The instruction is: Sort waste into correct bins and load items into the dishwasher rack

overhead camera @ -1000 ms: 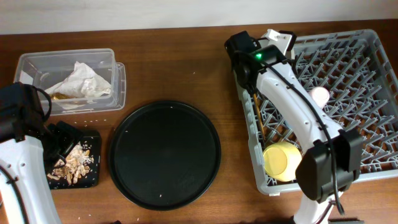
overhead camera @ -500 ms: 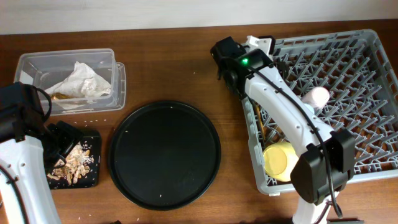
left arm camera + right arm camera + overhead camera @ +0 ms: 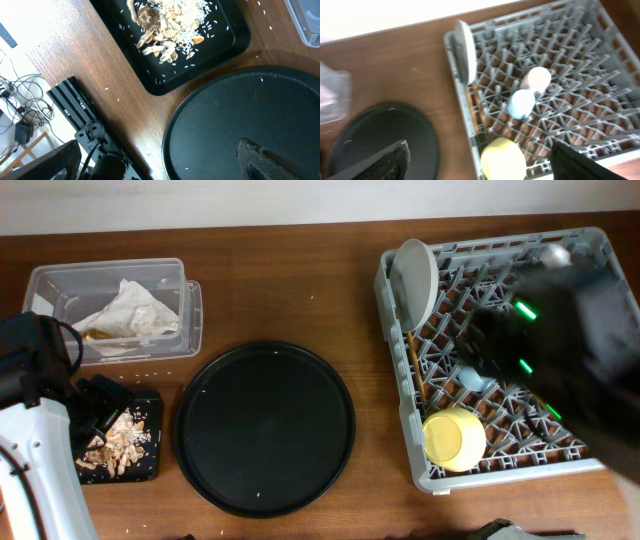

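One plate [image 3: 417, 278] stands on edge in the rack's [image 3: 600, 250] 10 o'clock corner, its long axis running 12 to 6, with the right end effector [image 3: 479, 146] blurred toward 4 o'clock of it above the rack, fingers spread and empty, far nearer than the left arm [image 3: 35, 430].

Lab setup, loose cables [image 3: 16, 100], black mounting rail [image 3: 75, 107]

Left arm [image 3: 30, 448], lower left of overhead: white shell link, black joint housing above it, thin black cable [image 3: 69, 340] looping alongside. Right arm [image 3: 570, 360], right side: dark blurred mass, small green lights [image 3: 527, 310]. Wrist views, bottom edges: left fingers [image 3: 265, 159] and right fingers [image 3: 381, 162] are black, with rough textured faces.
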Available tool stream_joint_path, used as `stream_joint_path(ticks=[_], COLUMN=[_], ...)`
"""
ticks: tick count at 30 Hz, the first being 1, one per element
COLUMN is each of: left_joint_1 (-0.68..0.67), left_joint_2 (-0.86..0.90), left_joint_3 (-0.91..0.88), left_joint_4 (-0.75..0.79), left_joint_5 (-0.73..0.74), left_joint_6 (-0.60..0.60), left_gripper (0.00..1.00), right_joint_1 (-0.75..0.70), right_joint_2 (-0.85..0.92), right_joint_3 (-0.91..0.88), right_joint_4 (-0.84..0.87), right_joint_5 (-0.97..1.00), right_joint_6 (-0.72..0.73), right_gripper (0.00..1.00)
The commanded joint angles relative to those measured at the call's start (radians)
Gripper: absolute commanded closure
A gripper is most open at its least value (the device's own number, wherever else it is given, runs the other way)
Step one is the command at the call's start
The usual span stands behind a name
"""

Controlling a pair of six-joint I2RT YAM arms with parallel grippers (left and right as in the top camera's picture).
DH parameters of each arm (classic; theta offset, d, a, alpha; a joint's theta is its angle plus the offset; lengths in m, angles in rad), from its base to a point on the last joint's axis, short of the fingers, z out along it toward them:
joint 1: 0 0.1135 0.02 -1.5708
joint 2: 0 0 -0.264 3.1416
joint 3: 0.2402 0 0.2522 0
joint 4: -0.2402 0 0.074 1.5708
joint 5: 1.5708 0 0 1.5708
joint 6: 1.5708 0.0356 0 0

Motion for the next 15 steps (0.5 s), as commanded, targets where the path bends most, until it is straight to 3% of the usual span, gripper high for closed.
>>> stream_joint_path(ticks=[1, 2, 3, 7, 15], left_joint_1=[0.006, 0.006, 0.006, 0.006, 0.006], left_joint_2=[-0.01, -0.01, -0.01, -0.01, -0.01], left_joint_3=[0.01, 0.01, 0.01, 0.01, 0.01], left_joint_4=[-0.002, -0.002, -0.002, -0.002, -0.002], left_joint_5=[0.0, 0.0, 0.0, 0.0, 0.0], left_joint_6=[-0.013, -0.013, -0.013, -0.013, -0.013], left_gripper=[0.01, 0.01, 0.01, 0.01, 0.01], right_joint_1=[0.003, 0.003, 0.003, 0.003, 0.003], right_joint_2=[-0.096, -0.134, -0.158, -0.282, -0.295], right_joint_3=[-0.094, -0.135, -0.165, -0.283, -0.283], right_joint_4=[-0.008, -0.008, -0.008, -0.008, -0.008], right_joint_5=[-0.111, -0.126, -0.145, -0.195, -0.195], right_joint_6=[-0.018, -0.018, -0.018, -0.018, -0.018], right_gripper=[0.09, 0.09, 0.01, 0.01, 0.01])
